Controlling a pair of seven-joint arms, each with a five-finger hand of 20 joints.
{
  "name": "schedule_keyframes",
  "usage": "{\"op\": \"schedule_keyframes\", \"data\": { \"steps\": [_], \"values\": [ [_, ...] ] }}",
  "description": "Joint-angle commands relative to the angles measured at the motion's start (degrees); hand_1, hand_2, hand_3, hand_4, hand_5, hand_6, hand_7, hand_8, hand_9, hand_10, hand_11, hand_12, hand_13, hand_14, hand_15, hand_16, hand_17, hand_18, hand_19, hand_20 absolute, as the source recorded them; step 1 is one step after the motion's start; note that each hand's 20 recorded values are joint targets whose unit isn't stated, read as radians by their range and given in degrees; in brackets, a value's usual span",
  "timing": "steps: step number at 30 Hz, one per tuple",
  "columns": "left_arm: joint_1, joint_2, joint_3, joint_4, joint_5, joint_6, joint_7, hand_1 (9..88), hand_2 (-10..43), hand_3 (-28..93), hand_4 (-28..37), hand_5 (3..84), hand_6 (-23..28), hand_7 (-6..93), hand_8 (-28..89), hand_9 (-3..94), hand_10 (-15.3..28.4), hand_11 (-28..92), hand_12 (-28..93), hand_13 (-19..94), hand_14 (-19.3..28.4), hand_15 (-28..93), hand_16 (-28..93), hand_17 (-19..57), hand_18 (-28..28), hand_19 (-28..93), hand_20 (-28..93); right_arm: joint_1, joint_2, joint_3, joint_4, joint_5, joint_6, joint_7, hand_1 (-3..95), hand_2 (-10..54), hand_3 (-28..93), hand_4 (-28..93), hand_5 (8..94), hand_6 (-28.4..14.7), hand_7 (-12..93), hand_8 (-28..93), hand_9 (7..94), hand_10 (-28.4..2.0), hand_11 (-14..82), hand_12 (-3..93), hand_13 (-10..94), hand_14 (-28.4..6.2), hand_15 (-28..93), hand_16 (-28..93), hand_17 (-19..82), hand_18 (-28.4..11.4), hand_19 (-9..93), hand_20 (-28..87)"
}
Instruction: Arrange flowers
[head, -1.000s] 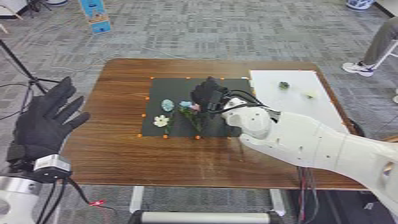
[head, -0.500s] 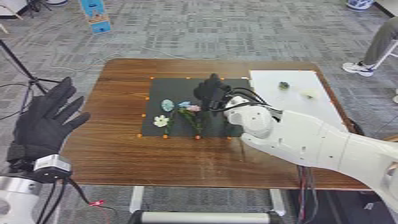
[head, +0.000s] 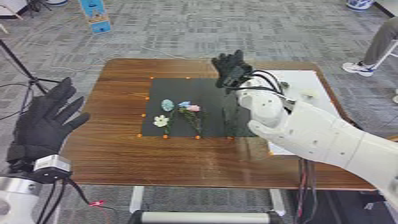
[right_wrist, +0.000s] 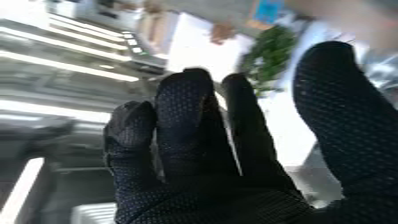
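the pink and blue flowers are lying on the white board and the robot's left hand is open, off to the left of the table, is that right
Not quite: the surface is wrong. The head view shows the pink flower and the blue flower lying on the black mat. The left hand is indeed open, left of the table.

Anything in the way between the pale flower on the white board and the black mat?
Yes: in the head view the robot's right arm crosses between the pale flower and the black mat; nothing else visible does.
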Motion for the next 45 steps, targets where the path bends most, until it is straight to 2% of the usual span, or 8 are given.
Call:
{"op": "schedule_keyframes", "data": {
  "steps": [1, 10, 22, 27, 33, 36, 38, 45],
  "values": [
    [1.49, -0.88, -0.68, -0.82, -0.11, 0.34, 0.21, 25.2, -7.7, 57, -28.3, 21.6, 1.6, 13.3, -7, 16.5, 7.7, 6, 22, 13, 12.4, 5, 8, -15.7, 23.2, 35, 6, -3.07, 11.82, 6.98, -0.81, 3.23, 0.36, 5.93, 34.6, -9.5, 75, -28, 30.5, -8.5, 14, -7, 31.8, -16.0, 18.9, 22.4, 46, -12.3, 83, 26, 25, -20.6, 83, 59],
    [2.02, -1.38, -0.81, -1.03, -0.08, 0.28, 0.52, 25.2, -8.0, 58, -28.3, 21.6, 1.5, 13.7, -8, 16.5, 7.7, 7, 22, 13, 12.3, 6, 7, -15.7, 23.1, 35, 6, -13.57, 17.56, 18.98, 0.19, 10.09, -0.7, 7.68, 33.2, -9.5, 71, -28, 26.5, -10.1, 8, -5, 30.0, -17.2, 9.7, 18.1, 47, -12.9, 83, 24, 25, -20.9, 82, 56],
    [2.29, -1.27, -0.91, -1.1, 0.0, -0.07, 0.61, 25.2, -7.9, 57, -28.3, 21.6, 1.4, 13.9, -8, 16.5, 7.6, 7, 22, 13, 12.2, 6, 7, -15.6, 23.0, 35, 6, -17.24, 18.88, 22.3, 6.06, 14.69, -6.86, -0.76, 30.1, -9.5, 77, -28, 28.8, -8.6, 11, -6, 32.1, -15.0, 9.7, 15.2, 50, -11.9, 85, 25, 26, -20.8, 82, 55],
    [2.19, -1.07, -1.0, -1.06, -0.06, 0.24, 0.61, 25.2, -8.0, 58, -28.3, 21.7, 1.3, 14.0, -8, 16.5, 7.6, 7, 22, 13, 12.2, 6, 7, -15.6, 23.0, 35, 6, -17.56, 18.72, 22.05, 6.72, 14.07, -8.46, -0.78, 29.8, -9.5, 79, -28, 34.7, -6.6, 16, -8, 38.5, -13.7, 13.5, 15.6, 51, -11.5, 85, 25, 28, -20.9, 84, 56],
    [1.79, -0.81, -0.87, -0.89, -0.1, 0.11, 0.17, 25.3, -8.0, 58, -28.3, 21.6, 1.3, 14.0, -8, 16.5, 7.6, 7, 22, 13, 12.2, 6, 7, -15.6, 23.0, 35, 6, -16.22, 17.52, 16.39, 10.6, 11.03, 3.05, 0.45, 39.0, -9.5, 84, -28, 49.3, 0.5, 35, -16, 55.0, -9.4, 32.5, 21.0, 59, -8.2, 83, 29, 33, -19.1, 88, 55],
    [1.92, -0.82, -1.02, -0.94, -0.17, 0.17, 0.18, 25.2, -8.1, 58, -28.3, 21.7, 1.3, 14.0, -8, 16.5, 7.6, 7, 22, 13, 12.2, 6, 7, -15.6, 23.0, 35, 6, -16.05, 17.56, 15.06, 11.29, 9.93, 8.52, -1.03, 49.2, -9.5, 79, -28, 56.4, 2.5, 47, -2, 67.8, -6.9, 24.7, 37.6, 62, -6.4, 82, 32, 36, -18.3, 90, 55],
    [1.69, -0.65, -0.95, -0.82, -0.22, 0.11, 0.17, 25.5, -7.9, 57, -28.3, 21.7, 1.3, 14.1, -8, 16.5, 7.6, 7, 22, 13, 12.2, 6, 7, -15.6, 23.0, 35, 6, -16.6, 18.09, 16.03, 9.59, 9.82, 9.92, -1.8, 54.4, -9.5, 79, -28, 65.4, 3.1, 50, 0, 77.6, -5.9, 27.2, 44.8, 67, -5.6, 81, 33, 39, -18.5, 92, 55],
    [1.57, -0.53, -1.12, -0.71, -0.27, -0.27, -0.19, 25.1, -7.9, 58, -28.3, 21.7, 1.3, 14.0, -8, 16.6, 7.6, 7, 22, 13, 12.2, 6, 7, -15.6, 23.0, 35, 6, -12.68, 16.74, 13.47, 0.26, 9.14, 16.52, -7.54, 55.1, -9.5, 81, -28, 71.8, 2.4, 48, -3, 80.7, -6.4, 30.1, 44.3, 69, -5.5, 82, 34, 41, -19.0, 93, 55]
  ]
}}
